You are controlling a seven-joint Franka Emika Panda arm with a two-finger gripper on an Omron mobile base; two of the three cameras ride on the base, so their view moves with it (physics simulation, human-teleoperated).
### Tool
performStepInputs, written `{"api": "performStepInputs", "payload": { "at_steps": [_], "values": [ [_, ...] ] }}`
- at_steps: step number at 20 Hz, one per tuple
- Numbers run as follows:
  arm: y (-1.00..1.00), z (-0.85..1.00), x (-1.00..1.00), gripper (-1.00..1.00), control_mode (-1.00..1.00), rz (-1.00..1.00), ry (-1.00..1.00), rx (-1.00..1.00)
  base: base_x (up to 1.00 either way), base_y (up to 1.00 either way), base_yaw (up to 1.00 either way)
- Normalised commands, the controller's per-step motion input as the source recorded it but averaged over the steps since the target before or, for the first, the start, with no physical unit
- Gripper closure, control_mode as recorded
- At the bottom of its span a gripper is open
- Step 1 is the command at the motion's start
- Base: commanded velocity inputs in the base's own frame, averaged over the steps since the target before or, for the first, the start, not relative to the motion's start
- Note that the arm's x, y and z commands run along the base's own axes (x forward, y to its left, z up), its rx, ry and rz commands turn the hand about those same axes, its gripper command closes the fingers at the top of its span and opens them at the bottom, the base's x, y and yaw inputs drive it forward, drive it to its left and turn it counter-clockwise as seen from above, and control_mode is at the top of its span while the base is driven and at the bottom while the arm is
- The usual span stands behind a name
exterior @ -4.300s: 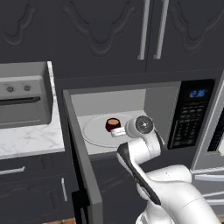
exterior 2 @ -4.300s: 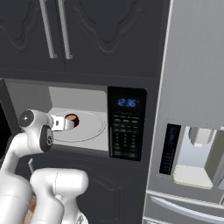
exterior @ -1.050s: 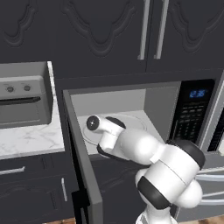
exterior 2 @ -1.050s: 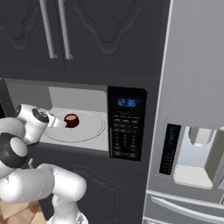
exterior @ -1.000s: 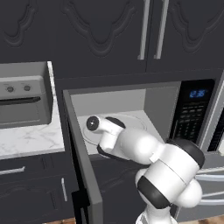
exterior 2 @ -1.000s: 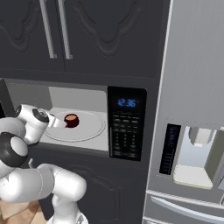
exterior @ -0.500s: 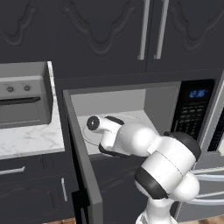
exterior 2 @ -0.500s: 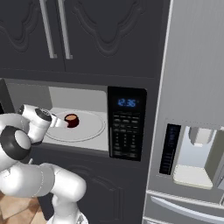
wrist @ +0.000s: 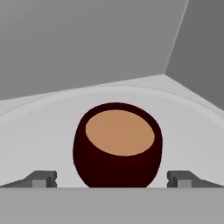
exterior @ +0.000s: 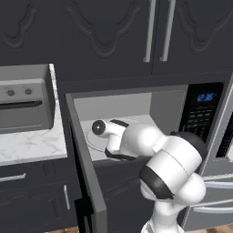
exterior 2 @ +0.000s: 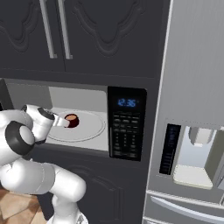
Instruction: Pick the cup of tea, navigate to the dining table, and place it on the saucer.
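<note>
Dark cabinets line the wall around an open grey-walled microwave (exterior 2: 78, 98), its dark door (exterior: 84, 168) swung out and its black control panel (exterior 2: 127, 124) showing a blue clock. On the pale round turntable plate (exterior 2: 89, 127) inside stands the small dark red-brown cup of tea (wrist: 117, 146), tan liquid showing at its rim. The two-finger gripper (wrist: 111, 178) is spread wide, its dark fingertips (wrist: 41, 178) at about eight and four o'clock of the cup, apart from its sides and holding nothing. The white arm (exterior: 150, 145) bends forward from its base and reaches level into the cavity, the hand (exterior 2: 56, 121) just beside the cup. At three o'clock of the microwave stands a grey refrigerator (exterior 2: 192, 109) with a dispenser.
</note>
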Motion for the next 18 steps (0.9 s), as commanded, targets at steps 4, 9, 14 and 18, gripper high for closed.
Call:
{"api": "performStepInputs", "payload": {
  "at_steps": [4, 9, 14, 18],
  "values": [
    [-0.01, -0.06, 0.05, -1.00, -1.00, 0.06, 0.00, 0.02, 0.00, 0.00, 0.00],
    [-0.02, -0.05, 0.03, -1.00, -1.00, 0.05, 0.00, 0.03, 0.00, 0.00, 0.00],
    [0.00, -0.05, 0.03, -1.00, -1.00, 0.04, 0.00, 0.02, 0.00, 0.00, 0.00],
    [0.00, -0.08, 0.04, 1.00, -1.00, 0.03, 0.00, 0.02, 0.00, 0.00, 0.00]
  ]
}}
